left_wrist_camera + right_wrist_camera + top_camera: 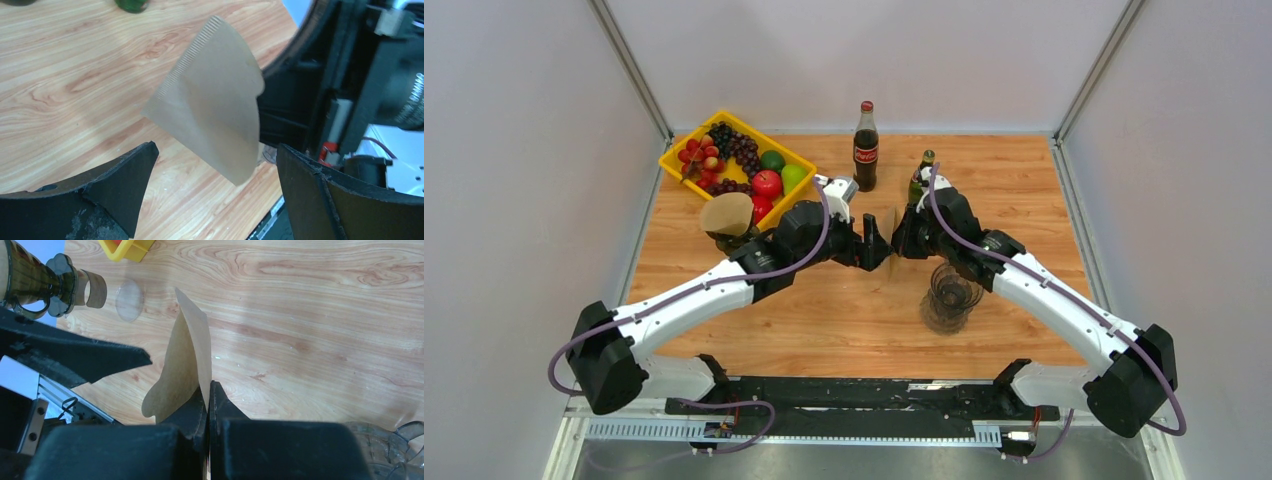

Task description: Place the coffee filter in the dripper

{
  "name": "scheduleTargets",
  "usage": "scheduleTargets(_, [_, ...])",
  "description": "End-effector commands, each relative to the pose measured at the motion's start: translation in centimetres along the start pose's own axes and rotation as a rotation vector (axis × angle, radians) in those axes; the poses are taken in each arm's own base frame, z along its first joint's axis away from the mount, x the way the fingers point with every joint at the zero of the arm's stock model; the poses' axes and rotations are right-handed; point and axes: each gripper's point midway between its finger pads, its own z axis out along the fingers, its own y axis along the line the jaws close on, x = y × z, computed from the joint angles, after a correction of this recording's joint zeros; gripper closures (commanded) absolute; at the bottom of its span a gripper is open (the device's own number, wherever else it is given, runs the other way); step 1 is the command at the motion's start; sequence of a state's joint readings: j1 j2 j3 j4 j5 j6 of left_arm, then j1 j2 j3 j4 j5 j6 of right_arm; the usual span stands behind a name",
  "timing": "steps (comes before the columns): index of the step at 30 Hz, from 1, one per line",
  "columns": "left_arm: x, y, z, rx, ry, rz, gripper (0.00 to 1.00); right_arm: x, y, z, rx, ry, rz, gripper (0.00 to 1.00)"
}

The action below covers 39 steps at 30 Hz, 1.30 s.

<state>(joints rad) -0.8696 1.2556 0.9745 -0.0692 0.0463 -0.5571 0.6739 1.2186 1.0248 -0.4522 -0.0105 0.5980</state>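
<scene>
Brown filter [185, 360] 1 in right claw [209, 390], dripper [949, 295] 1

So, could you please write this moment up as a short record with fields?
coffee filter: off the table, pinched at one edge
right end effector: shut on the coffee filter
left end effector: open, straddling the filter, no contact seen
dripper: clear, standing on a glass server, no filter inside
background: yellow fruit tray, cola bottle
</scene>
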Motion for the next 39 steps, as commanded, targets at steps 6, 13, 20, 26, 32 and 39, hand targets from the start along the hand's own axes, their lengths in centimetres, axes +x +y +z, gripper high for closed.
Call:
scheduleTargets(6, [-2.7,0.8,1.5,-0.131,-0.076,-0.034,0.0,-1.4,2.1,-0.7,-0.065,-0.024,0.023,1.0])
scheduleTargets(13, [-2.9,2.8,1.4,-0.271,-0.087,-0.023,0.0,-1.6,1.8,-0.6,-0.047,-0.035,0.01,1.0])
scheduleTargets(20, [-2.8,4.1,1.2,-0.385,-0.084,0.013,0.0,-1.6,1.5,-0.2,-0.034,-0.034,-0.002,1.0])
scheduleTargets(26, [-2.1,3.6,2.2,-0.385,-0.037,0.042,0.02,-1.9,1.6,-0.1,-0.028,-0.044,0.003,1.0])
scheduleTargets(32, [-1.8,3.1,3.0,-0.371,-0.019,0.036,0.14,-1.9,1.4,0.3,0.002,-0.054,0.008,1.0])
scheduleTargets(39, [-1.2,2.9,3.7,-0.361,0.01,0.022,0.4,-2.1,1.1,0.5,0.026,-0.069,0.019,1.0])
